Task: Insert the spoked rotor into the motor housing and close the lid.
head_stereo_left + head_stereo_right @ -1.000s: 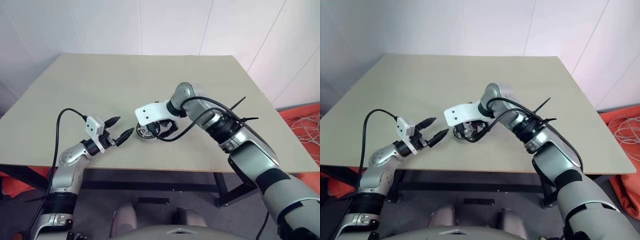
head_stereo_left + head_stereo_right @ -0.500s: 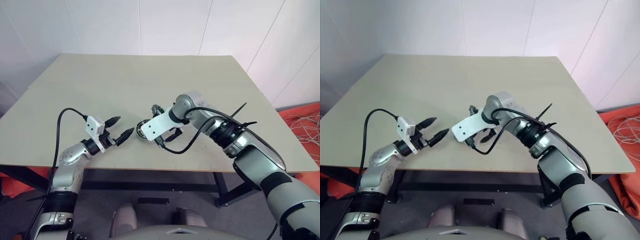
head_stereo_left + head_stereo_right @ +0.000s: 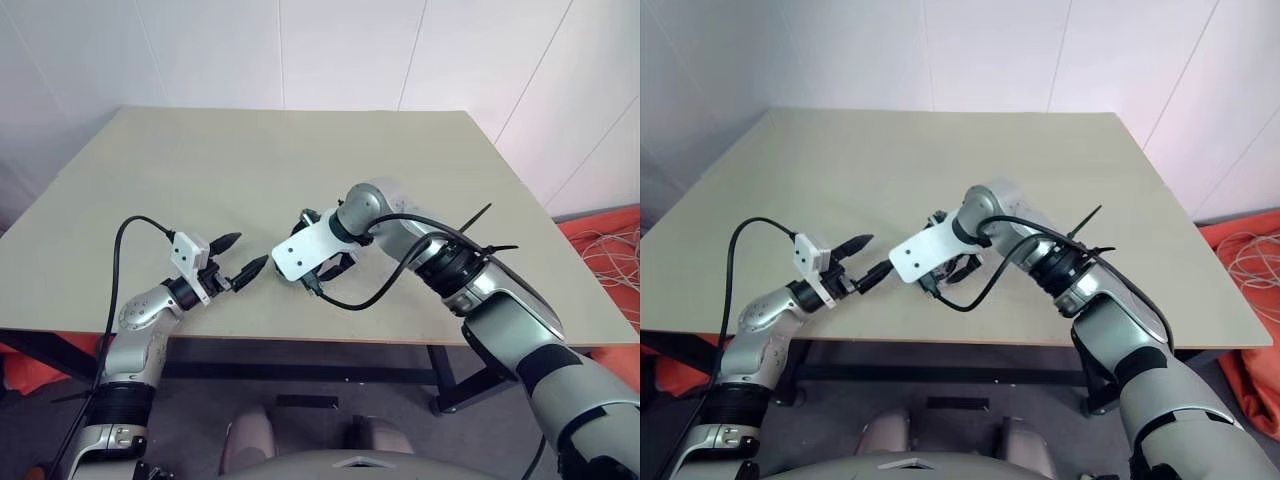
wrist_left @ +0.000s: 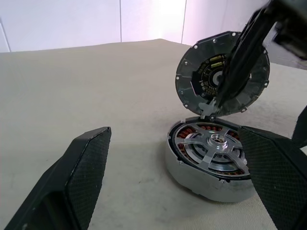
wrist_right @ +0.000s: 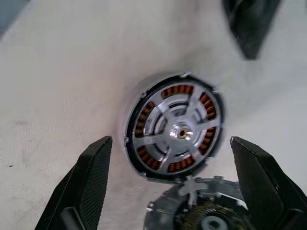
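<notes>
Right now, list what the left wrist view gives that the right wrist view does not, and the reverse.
The left wrist view adds the lid's whole inner face, standing tilted up at the far edge of the motor housing, with a black finger crossing it. The right wrist view adds a look straight down on the full ring of copper windings. Both share the spoked rotor sitting in the housing and the lid not yet closed.
</notes>
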`<state>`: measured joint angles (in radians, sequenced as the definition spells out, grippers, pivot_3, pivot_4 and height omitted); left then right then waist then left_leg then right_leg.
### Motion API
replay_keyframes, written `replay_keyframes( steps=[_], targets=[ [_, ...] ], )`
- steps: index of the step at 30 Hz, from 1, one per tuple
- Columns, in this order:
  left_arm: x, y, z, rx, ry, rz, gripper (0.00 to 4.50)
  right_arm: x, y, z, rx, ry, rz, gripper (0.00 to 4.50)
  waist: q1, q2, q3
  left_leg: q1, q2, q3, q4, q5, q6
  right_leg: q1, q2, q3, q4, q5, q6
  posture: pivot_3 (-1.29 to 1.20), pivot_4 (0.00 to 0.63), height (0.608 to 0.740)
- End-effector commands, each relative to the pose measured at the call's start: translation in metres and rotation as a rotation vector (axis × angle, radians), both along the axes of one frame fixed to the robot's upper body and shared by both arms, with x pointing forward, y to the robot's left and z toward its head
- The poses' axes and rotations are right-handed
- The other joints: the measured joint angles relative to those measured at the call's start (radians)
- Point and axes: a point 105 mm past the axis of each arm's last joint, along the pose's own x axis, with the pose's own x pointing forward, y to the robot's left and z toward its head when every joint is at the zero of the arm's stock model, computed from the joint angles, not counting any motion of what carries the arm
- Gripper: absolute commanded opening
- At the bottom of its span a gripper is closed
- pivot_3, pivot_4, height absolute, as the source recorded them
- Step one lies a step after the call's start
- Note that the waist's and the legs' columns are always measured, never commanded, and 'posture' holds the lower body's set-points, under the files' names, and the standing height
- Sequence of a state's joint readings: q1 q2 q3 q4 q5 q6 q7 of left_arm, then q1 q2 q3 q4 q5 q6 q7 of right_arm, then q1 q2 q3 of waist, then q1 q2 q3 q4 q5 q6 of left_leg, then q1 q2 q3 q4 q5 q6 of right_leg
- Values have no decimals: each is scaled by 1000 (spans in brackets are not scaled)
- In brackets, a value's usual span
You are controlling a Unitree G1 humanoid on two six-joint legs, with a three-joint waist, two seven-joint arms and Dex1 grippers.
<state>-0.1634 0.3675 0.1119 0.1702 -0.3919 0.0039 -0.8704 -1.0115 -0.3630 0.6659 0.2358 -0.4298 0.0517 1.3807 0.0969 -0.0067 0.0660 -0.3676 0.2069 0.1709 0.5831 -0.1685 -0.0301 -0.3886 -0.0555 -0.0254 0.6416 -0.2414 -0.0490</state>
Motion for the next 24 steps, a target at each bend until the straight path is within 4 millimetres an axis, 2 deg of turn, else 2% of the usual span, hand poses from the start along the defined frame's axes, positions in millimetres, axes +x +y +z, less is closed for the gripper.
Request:
replay_keyframes(
  steps=[1,8,16,24],
  targets=[
    [3,-2,13,5,-54,-15,4500,-8,0,28,24,-39,32,4453,0,0,0,0,0,0,0,0,0,0,0,0,0,0,0,0,0,740],
    [5,-3,13,7,-56,-18,4500,-17,-6,22,-22,-20,45,4453,0,0,0,1,0,0,0,0,0,1,0,0,0,0,0,0,0,740],
    [6,-2,14,10,-59,-19,4500,-4,-15,-17,-91,9,-21,4453,-1,0,0,0,0,0,0,0,0,0,0,0,0,0,0,0,0,740],
    [-1,11,15,14,-66,-1,4500,-3,-12,-31,-111,46,-47,4453,-2,0,0,0,0,0,0,0,0,0,0,0,0,0,0,0,0,740]
  ],
)
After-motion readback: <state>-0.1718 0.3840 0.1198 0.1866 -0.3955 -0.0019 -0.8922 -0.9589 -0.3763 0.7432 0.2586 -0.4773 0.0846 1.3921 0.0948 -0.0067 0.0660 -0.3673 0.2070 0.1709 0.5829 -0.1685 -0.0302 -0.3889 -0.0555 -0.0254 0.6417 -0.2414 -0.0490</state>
